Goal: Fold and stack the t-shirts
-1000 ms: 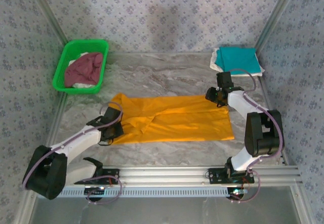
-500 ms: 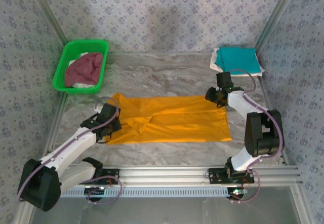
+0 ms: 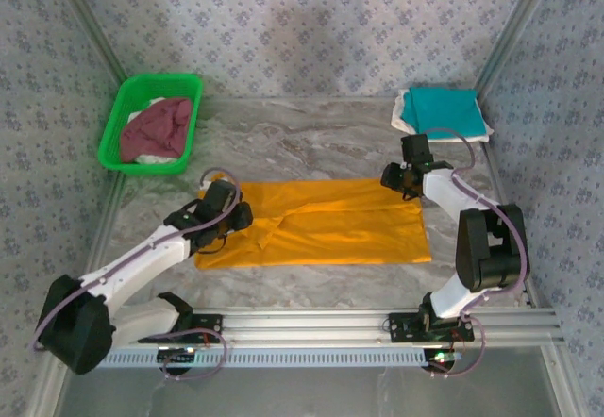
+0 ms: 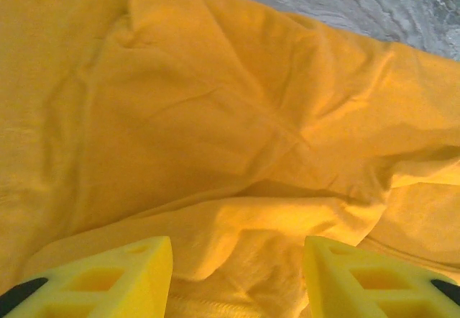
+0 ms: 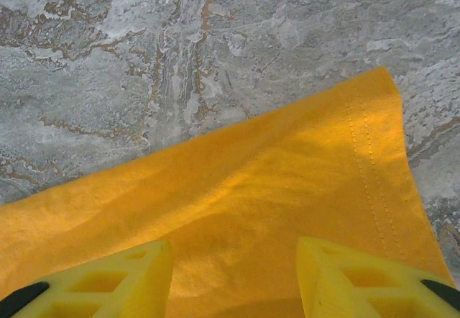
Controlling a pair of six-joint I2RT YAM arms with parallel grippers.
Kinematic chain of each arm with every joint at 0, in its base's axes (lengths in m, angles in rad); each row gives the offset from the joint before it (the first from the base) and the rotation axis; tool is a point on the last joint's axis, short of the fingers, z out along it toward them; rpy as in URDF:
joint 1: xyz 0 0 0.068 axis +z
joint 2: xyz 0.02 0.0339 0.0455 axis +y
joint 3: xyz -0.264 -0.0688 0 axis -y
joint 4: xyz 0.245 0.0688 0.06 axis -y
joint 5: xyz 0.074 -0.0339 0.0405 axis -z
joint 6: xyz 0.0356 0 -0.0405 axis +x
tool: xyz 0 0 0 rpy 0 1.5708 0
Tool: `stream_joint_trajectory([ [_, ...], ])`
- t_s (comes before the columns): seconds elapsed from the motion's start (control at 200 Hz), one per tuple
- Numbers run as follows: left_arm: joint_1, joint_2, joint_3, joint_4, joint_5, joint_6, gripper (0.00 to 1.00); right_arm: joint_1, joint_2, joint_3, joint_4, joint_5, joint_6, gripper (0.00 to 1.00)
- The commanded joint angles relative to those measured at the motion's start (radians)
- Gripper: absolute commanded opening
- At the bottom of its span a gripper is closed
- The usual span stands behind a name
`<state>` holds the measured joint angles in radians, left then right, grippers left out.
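Your top cam sits high behind the arm bases (image 3: pixel 429 327), tilted down and forward, far out: whole table (image 3: pixel 311 139) in frame, bases along the bottom edge, back wall (image 3: pixel 302 21) across the top. Left wrist cam sits right behind the left gripper (image 4: pixel 236 250), yellow fingers (image 4: pixel 108 275) in the bottom corners, looking steeply down, very close on the orange-yellow t-shirt (image 4: pixel 215 116); sliver of table upper right. Right wrist cam, same mount on the right gripper (image 5: pixel 231 250), equally close, looks down on that shirt's hemmed corner, table across the top. You share the shirt across all three: wrist cams take its opposite ends, left and right of centre in the top frame
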<state>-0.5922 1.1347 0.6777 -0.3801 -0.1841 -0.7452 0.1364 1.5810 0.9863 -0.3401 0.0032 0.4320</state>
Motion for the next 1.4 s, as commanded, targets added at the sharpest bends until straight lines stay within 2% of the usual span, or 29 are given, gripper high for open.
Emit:
stream_joint_trajectory([
  [0.0, -0.008, 0.066, -0.01, 0.143, 0.069, 0.014, 0.51, 0.009, 0.025, 0.029, -0.016, 0.0, -0.011, 0.51],
  [0.195, -0.006, 0.164, -0.004, 0.206, 0.071, 0.009, 0.5, 0.009, 0.021, 0.025, -0.018, 0.004, -0.016, 0.51],
  [0.31, 0.004, 0.183, -0.006, 0.168, 0.039, -0.022, 0.46, 0.007, 0.017, 0.025, -0.027, 0.007, -0.019, 0.51],
  [0.7, -0.01, -0.04, -0.123, 0.021, -0.014, -0.167, 0.42, 0.01, 0.022, 0.038, -0.03, -0.001, -0.025, 0.51],
  [0.914, -0.011, -0.001, -0.19, 0.193, 0.012, -0.152, 0.42, 0.021, 0.033, 0.05, -0.027, -0.003, -0.021, 0.51],
  [1.139, -0.008, 0.145, -0.107, 0.279, 0.031, -0.101, 0.4, 0.032, 0.028, 0.058, -0.042, 0.007, -0.026, 0.51],
  [1.304, -0.001, 0.171, -0.099, 0.279, 0.022, -0.096, 0.27, 0.033, 0.019, 0.049, -0.047, 0.014, -0.03, 0.51],
  [1.364, 0.002, 0.166, -0.102, 0.273, 0.018, -0.093, 0.14, 0.032, 0.02, 0.046, -0.046, 0.016, -0.031, 0.51],
  [1.394, 0.003, 0.162, -0.102, 0.265, 0.015, -0.094, 0.11, 0.031, 0.022, 0.045, -0.045, 0.016, -0.031, 0.51],
])
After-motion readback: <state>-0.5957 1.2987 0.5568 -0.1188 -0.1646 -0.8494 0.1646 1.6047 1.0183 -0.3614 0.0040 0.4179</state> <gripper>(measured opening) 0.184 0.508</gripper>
